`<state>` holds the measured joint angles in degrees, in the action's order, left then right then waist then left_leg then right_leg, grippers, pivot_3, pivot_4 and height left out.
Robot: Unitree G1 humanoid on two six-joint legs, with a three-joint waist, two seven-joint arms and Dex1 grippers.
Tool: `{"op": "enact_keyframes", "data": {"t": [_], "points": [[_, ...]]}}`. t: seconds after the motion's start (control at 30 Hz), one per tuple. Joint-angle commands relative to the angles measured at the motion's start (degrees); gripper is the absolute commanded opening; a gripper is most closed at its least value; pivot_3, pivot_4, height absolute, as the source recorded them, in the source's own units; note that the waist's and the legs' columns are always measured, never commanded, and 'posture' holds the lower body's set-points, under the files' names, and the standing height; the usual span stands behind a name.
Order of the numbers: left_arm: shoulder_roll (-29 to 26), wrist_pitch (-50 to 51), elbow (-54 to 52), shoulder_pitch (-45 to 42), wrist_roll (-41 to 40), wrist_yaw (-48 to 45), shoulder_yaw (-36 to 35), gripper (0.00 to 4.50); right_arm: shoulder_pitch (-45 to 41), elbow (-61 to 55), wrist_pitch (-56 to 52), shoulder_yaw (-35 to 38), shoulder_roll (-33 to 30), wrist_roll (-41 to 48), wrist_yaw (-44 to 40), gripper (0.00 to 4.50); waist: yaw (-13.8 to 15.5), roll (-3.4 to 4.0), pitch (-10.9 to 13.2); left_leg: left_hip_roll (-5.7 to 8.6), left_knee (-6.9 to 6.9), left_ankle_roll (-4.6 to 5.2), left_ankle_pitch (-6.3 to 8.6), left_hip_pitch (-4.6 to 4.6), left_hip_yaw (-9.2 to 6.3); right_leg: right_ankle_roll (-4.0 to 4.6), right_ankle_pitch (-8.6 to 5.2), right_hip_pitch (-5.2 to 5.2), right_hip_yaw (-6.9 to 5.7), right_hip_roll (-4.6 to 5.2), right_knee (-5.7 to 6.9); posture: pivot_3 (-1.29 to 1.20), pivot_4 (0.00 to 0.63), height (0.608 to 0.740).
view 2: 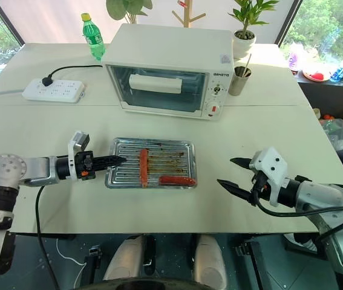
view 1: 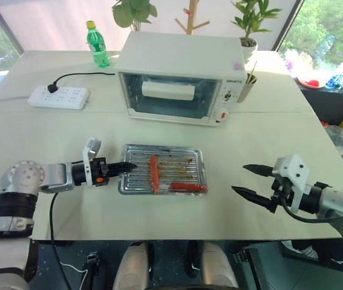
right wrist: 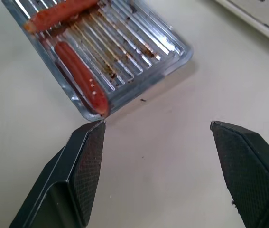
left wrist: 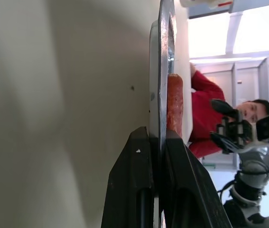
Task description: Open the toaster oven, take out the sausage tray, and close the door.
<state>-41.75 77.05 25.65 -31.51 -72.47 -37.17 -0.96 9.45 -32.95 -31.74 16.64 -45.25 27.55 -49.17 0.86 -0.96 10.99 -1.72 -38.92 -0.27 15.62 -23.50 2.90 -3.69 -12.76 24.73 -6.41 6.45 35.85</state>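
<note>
Your left tool (view 1: pixel 129 165) is at the left rim of the sausage tray (view 1: pixel 192 157), and the left wrist view shows its two black fingers (left wrist: pixel 136 190) pressed together on that rim, one on each side of the thin metal edge. The tray lies flat on the desk (view 1: pixel 50 181), in front of the toaster oven (view 1: pixel 183 57) and well apart from it. Two reddish sausages are in the tray: one (view 1: pixel 154 173) lies front to back near the left half, the other (view 1: pixel 189 188) lies along the near edge toward the right. Brown greasy marks streak the ridged base.

Your right tool (view 1: pixel 248 180) hangs over bare desk to the right of the tray, fingers spread wide with nothing between them; the right wrist view puts the tray's near right corner just beyond one fingertip (right wrist: pixel 94 130), apart from it.

The door (view 1: pixel 170 95) stands upright against the oven front, white bar handle across the glass. Behind the oven's left side stands a green bottle (view 1: pixel 97 44), and to the oven's left lies a white power strip (view 1: pixel 58 96).
</note>
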Motion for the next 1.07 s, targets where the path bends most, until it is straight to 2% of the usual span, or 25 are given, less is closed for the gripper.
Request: {"op": "enact_keyframes", "data": {"t": [0.03,0.2,0.23,0.33,0.4,0.5,0.57,0.67,0.8,0.9,1.07], "points": [[0.9,-0.9,0.2,-1.7,5.4,-4.2,-0.2,1.55,0.7,-2.7,0.5,1.9,0.6,1.0,1.5,3.68,0.0,-0.01,0.0,-0.01,0.00,0.00,0.00,0.00,-0.03,0.00,0.00,0.00,0.00,0.00,0.00,0.00,0.150,0.717],[-0.1,-2.4,-1.9,0.1,11.3,-6.9,-1.6,4.14,-0.1,-2.0,0.5,1.3,-0.1,1.1,1.8,3.68,0.0,0.02,0.0,-0.03,0.00,0.00,0.00,0.04,-0.15,-0.01,0.01,-0.03,0.01,0.01,0.00,0.00,0.150,0.717],[-1.4,-4.9,-4.3,1.8,14.1,-7.7,-0.3,4.46,-0.6,-1.2,0.4,1.2,-0.7,1.3,1.2,3.68,0.0,0.03,0.0,-0.03,0.00,0.00,0.00,0.06,-0.16,0.02,-0.01,-0.05,0.01,0.02,0.00,0.00,0.150,0.717],[-6.2,-16.4,-12.5,9.0,23.9,-11.6,3.6,4.46,-2.3,1.2,0.1,1.6,-2.6,2.3,-1.3,3.68,-0.5,0.14,-0.1,-0.08,0.01,-0.01,0.01,0.16,-0.12,0.16,-0.08,-0.09,0.04,0.04,0.00,0.00,0.150,0.717],[-9.5,-24.9,-15.8,13.8,29.2,-14.6,3.8,4.46,-3.7,3.0,-0.1,1.9,-4.0,3.1,-3.2,3.68,-0.7,0.26,-0.2,-0.17,0.08,-0.02,0.01,0.23,-0.08,0.20,-0.09,-0.08,0.06,0.05,0.00,0.00,0.150,0.717],[-13.2,-33.7,-17.0,18.0,34.5,-16.1,1.4,4.46,-6.1,5.6,-0.3,1.7,-5.7,4.2,-5.5,3.68,-0.8,0.39,-0.2,-0.23,0.30,-0.03,0.00,0.37,-0.06,0.31,-0.11,-0.05,0.08,0.06,0.00,0.00,0.150,0.717],[-15.2,-36.3,-18.1,20.1,35.2,-17.1,-1.4,4.46,-7.9,7.4,-0.5,1.0,-6.4,4.6,-6.7,3.68,-0.8,0.38,-0.2,-0.21,0.62,-0.10,-0.04,0.57,-0.05,0.36,-0.18,-0.04,0.08,0.06,0.00,0.00,0.150,0.717],[-21.3,-46.5,-22.1,25.3,39.1,-21.9,-8.0,4.46,-11.7,10.4,-1.5,-0.6,-8.3,5.8,-10.2,3.68,-1.2,0.36,-0.1,-0.27,0.83,-0.13,-0.06,0.70,-0.05,0.40,-0.28,0.03,0.07,-0.04,-0.01,0.00,0.150,0.717],[-25.3,-45.1,-26.0,24.4,35.4,-27.3,-15.1,4.46,-15.5,12.4,-4.4,-1.0,-10.7,9.1,-14.5,3.68,-0.4,0.31,-0.1,-0.27,0.85,-0.23,-0.14,0.05,-0.06,0.57,-0.16,0.65,-0.01,-0.16,0.04,0.00,0.150,0.717],[-28.8,-41.9,-29.1,22.1,32.2,-32.1,-19.0,4.46,-18.4,13.7,-6.0,-1.6,-13.1,10.8,-18.3,3.68,0.3,0.19,0.0,-0.13,0.83,-0.23,-0.15,0.00,-0.01,0.48,-0.17,0.61,-0.02,-0.01,0.00,0.00,0.150,0.717],[-30.4,-40.2,-30.3,19.8,32.1,-34.9,-19.8,4.46,-21.4,14.3,-6.6,-3.4,-14.1,11.3,-21.1,3.68,0.0,0.19,0.0,-0.05,0.81,-0.18,-0.11,-0.02,0.11,0.17,-0.02,0.45,-0.02,0.07,-0.34,0.00,0.150,0.717]]}}
